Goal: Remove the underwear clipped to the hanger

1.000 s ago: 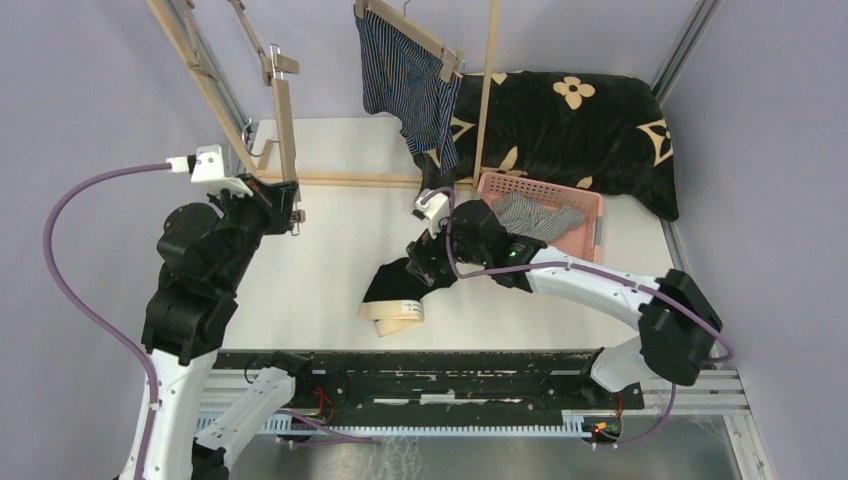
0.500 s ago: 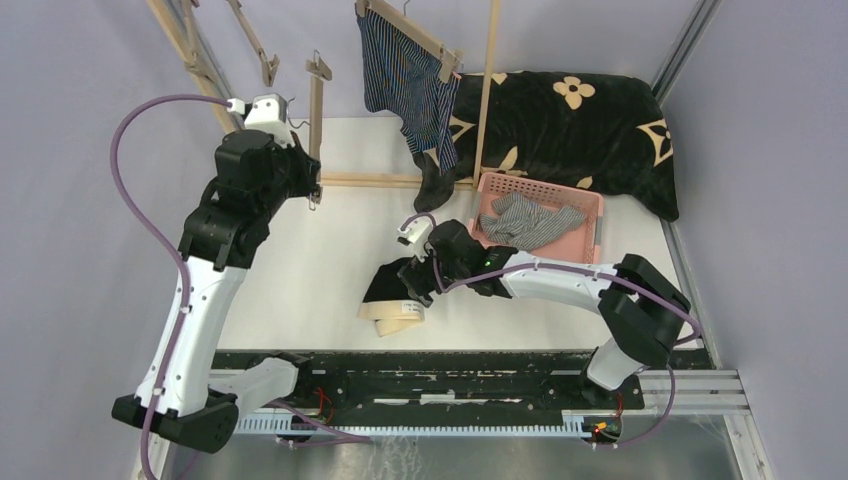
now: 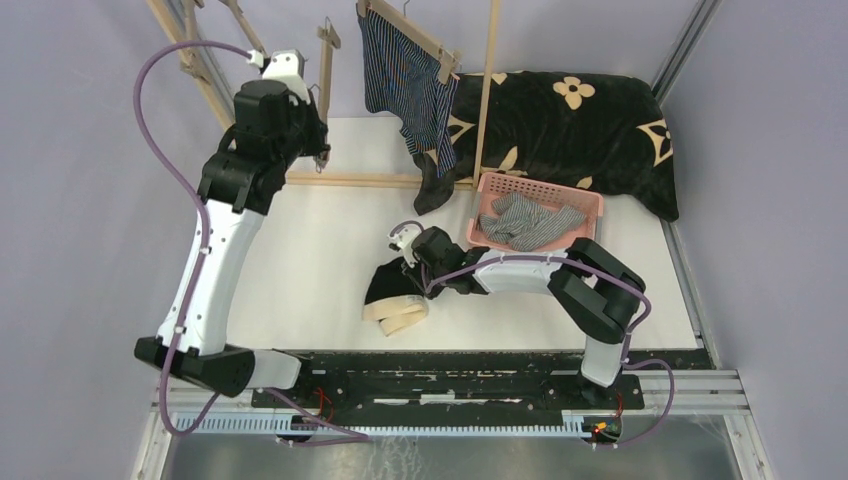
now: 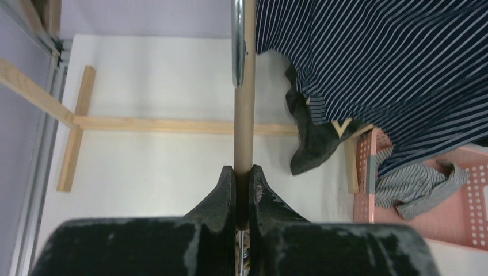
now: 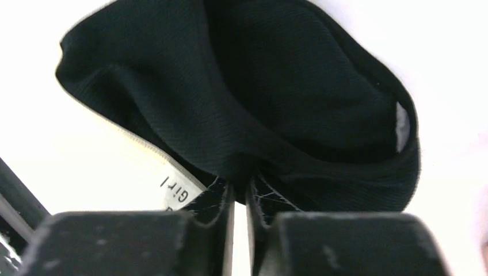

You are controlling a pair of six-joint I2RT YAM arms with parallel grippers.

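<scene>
Left fingers [image 4: 221, 195]: pressed onto the bar of a wooden hanger [image 4: 244, 132], one finger on each side, at the lower centre of the left wrist view. The hanger's metal hook [image 4: 237, 46] lies along the bar toward the top edge.
Left arm: raised at the upper left of the top view. It holds the wooden hanger upright beside the slats of the wooden rack [image 3: 487, 90].
Right fingers [image 5: 210, 198]: nearly together, pinching a fold of the black boxer shorts [image 5: 276, 98] at their tips. The cloth bunches up right where the two tips meet.
Black boxer shorts: crumpled on the white worktop [image 3: 300, 250] at the centre of the top view. The beige waistband [image 3: 400, 318] curls along their lower edge. In the right wrist view a white label [image 5: 175, 192] with printed letters sits just beside the left-hand finger.
Navy striped boxer shorts [image 3: 405, 85]: hanging from a clip hanger [image 3: 415, 30] at the top centre of the top view, well apart from the right fingers. In the left wrist view they fill the upper right, beyond the held bar and not touching the left fingers.
Grey-white striped boxer shorts [image 3: 525, 222]: heaped in the pink basket [image 3: 592, 200], right of centre, near the right arm but apart from its fingers.
Flower-patterned blanket [image 3: 580, 120]: black, lying behind the pink basket at the upper right.
</scene>
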